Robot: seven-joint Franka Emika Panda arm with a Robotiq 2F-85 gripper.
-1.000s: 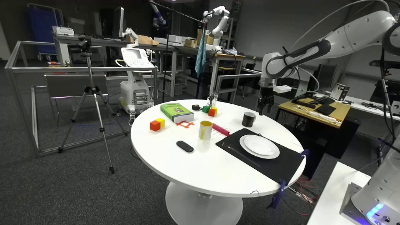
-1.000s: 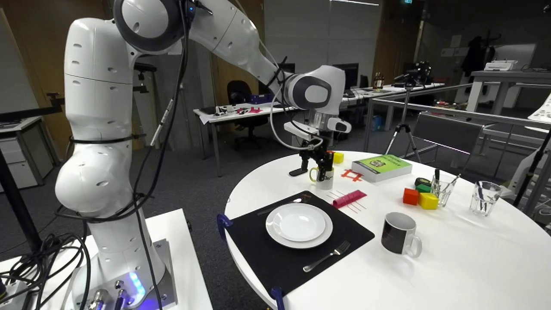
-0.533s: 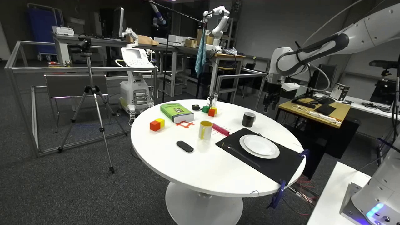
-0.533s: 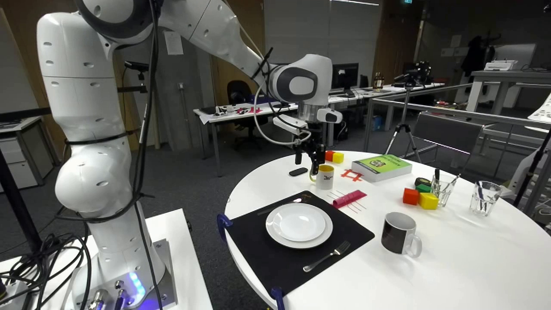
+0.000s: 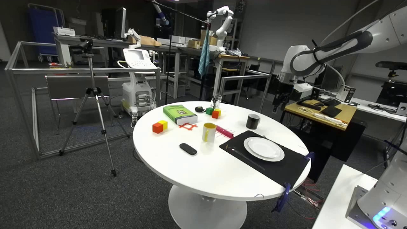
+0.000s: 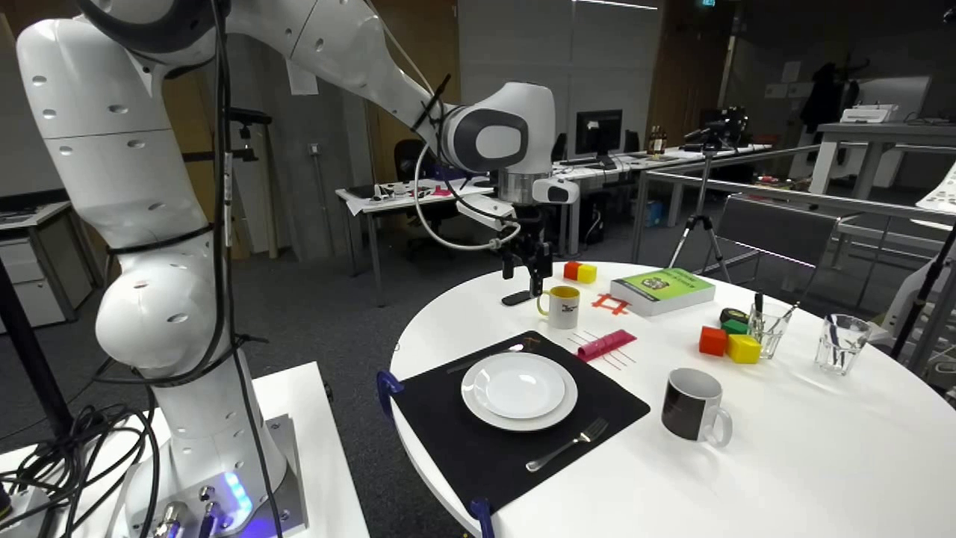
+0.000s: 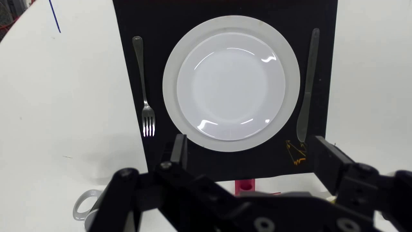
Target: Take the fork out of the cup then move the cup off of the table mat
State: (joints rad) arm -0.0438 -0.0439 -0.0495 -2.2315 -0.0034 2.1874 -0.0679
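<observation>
Hand [image 7: 249,140] raised above worktop [image 6: 806,463], fingers [image 7: 178,149] spread apart. Cup [image 6: 681,409], black with pale handle, upright on worktop, off mat [image 6: 441,426], just beside its right corner in an exterior view. Wrist view: fork [image 7: 146,103] flat on mat, left of two stacked white plates [image 7: 230,87], knife [image 7: 308,88] right of them. In both exterior views pink tube [image 6: 606,344] lies just off mat edge, yellow-lined mug [image 6: 564,310] stands upright nearby, green book [image 6: 661,291] on far side of worktop.

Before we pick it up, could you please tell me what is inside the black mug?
In an exterior view the black mug shows only pale inner wall; nothing sticks up past its rim. Its near side hides the bottom, so anything lying there can't be seen.
</observation>
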